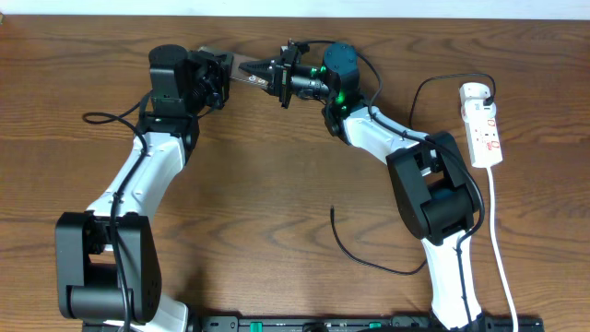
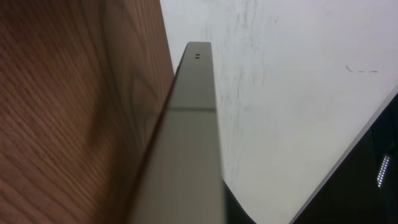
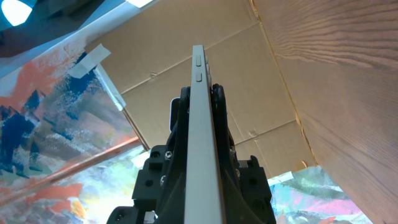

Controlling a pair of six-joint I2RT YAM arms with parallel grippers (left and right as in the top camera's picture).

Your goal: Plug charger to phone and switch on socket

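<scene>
Up at the far middle of the tabletop, both arms reach in toward each other with the phone between them, right gripper jaws clamped tight on one end, left gripper at the other end, grip there impossible to tell.

Soft, even light covers the brown wooden table. Nearest the left gripper, the flat bronze phone blurs badly.

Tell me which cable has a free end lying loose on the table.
The thin black charger cable: its tip lies unattached on the table. The thicker white cord runs from the socket to the table's near edge, no end showing.
</scene>
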